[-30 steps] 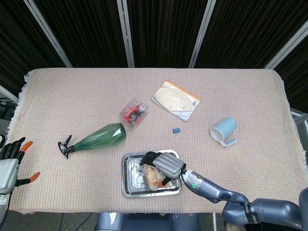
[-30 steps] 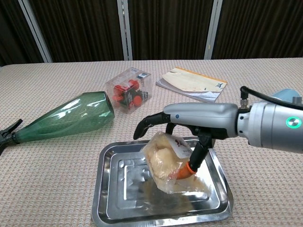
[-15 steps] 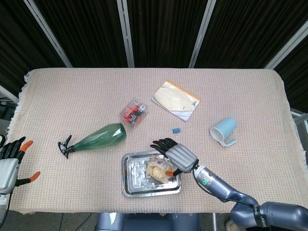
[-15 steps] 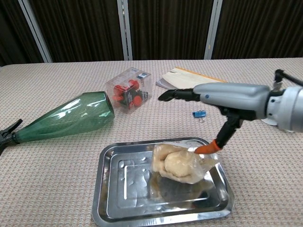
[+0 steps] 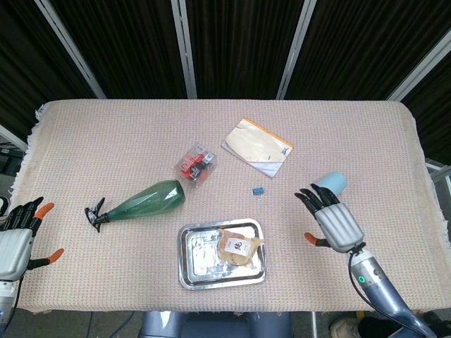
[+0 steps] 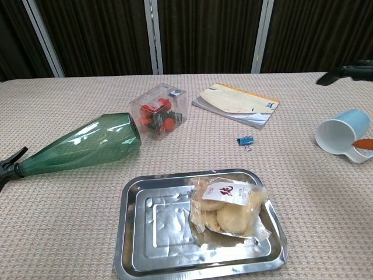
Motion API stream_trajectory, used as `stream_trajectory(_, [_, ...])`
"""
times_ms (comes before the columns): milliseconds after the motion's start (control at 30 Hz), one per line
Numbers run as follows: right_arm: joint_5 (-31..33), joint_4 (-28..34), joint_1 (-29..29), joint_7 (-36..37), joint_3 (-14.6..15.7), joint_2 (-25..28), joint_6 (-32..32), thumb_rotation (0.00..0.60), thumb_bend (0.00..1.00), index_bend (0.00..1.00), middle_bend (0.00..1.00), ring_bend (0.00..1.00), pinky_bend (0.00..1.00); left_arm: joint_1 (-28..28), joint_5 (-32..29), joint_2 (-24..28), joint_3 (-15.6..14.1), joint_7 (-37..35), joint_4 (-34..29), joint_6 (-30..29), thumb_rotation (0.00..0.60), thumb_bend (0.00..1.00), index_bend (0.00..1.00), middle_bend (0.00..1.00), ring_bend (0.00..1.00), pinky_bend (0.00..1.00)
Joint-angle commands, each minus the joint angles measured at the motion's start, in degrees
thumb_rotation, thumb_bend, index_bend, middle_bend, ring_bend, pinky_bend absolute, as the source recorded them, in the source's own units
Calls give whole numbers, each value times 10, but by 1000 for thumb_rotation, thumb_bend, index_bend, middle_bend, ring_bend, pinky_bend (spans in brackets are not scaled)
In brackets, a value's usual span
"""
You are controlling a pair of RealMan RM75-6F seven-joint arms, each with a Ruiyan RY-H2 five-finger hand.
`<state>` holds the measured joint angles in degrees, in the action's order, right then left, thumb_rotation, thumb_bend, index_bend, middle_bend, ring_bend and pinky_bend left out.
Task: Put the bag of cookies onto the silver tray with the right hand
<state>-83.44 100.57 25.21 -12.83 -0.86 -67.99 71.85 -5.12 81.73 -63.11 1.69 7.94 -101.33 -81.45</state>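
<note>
The clear plastic bag of pale cookies (image 6: pixel 228 206) lies inside the shallow silver metal tray (image 6: pixel 144 235), toward three o'clock. Our right hand (image 5: pixel 332 220) hovers spread, holding nothing; we should retreat clear of the light-blue mug (image 6: pixel 344 135).

Right hand (image 5: pixel 337 224) has let go of the bag of cookies (image 6: pixel 229 207) and pulled away to the right, now spread with nothing in it, over the desk beside the blue cup (image 6: pixel 343 135), partly covering it in the head view. Bag, earlier propped up under the fingers, now lies flat in the right half of the silver tray (image 6: pixel 152 233), label up. Left hand (image 5: pixel 15 242) has barely moved at the frame edge.
</note>
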Motion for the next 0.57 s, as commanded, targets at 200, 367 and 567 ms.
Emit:
stream_trajectory(200, [0,-55,-92,-15,22,-13,108,600,189,155,143,50,131,4,0,-5,3,15,-4,-15,567,154,120,0,0,0])
stream_trajectory(367, [-9,-73,-132,2,28,-21,160,600,189,120,88,2,118,9,5,-5,2,7,-4,-25,567,154,120,0,0,0])
stream_trajectory(567, [-17,-99,-172,26,34,-39,203,600,190,92,38,0,37,15,18,-7,-3,-2,-4,-35,567,155,118,0,0,0])
